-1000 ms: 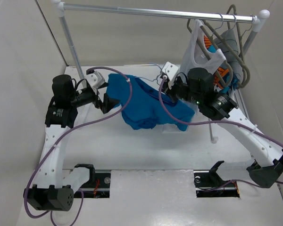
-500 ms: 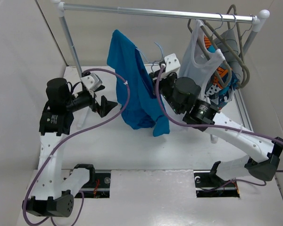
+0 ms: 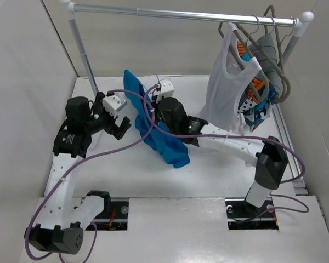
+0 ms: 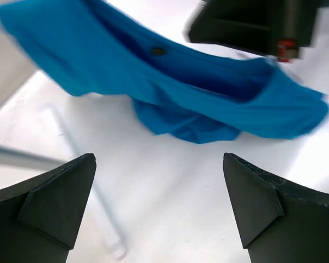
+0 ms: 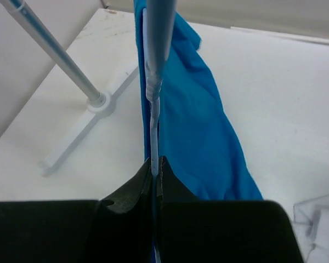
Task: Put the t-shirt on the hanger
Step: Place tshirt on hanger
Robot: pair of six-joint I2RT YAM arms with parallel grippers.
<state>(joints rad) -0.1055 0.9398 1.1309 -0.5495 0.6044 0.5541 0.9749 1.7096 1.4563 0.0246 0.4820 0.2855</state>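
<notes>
Note the right gripper (image 5: pixel 155 164) pinched narrow on the thin wire of the hanger (image 5: pixel 152 112), held edge-on above the counter (image 5: pixel 296 93). Find the t-shirt (image 3: pixel 159 137) draped in a long fold along that wire, upper end raised near the upright of the rack (image 3: pixel 82 52), lower end hanging close to the counter. Cannot tell from these views whether either hanger shoulder sits inside the neck or a sleeve. Note the left gripper (image 4: pixel 159 162) spread wide, empty, just beside the t-shirt and aimed at its lower fold. Judge the task as partly done: fabric hung over the wire, not yet spread across both shoulders. Watch for slippage: with a single narrow pinch on smooth wire, expect possible rotation of the hanger under the uneven weight, then a slide of the fabric off the low end. Avoid a hard pull with the left gripper, at risk of dragging the whole t-shirt off the wire or twisting the wire out of the right pinch. Guard also against snagging the purple cable (image 3: pixel 145 112) looped across the fabric, and against a clash of the two arms, close together here.
</notes>
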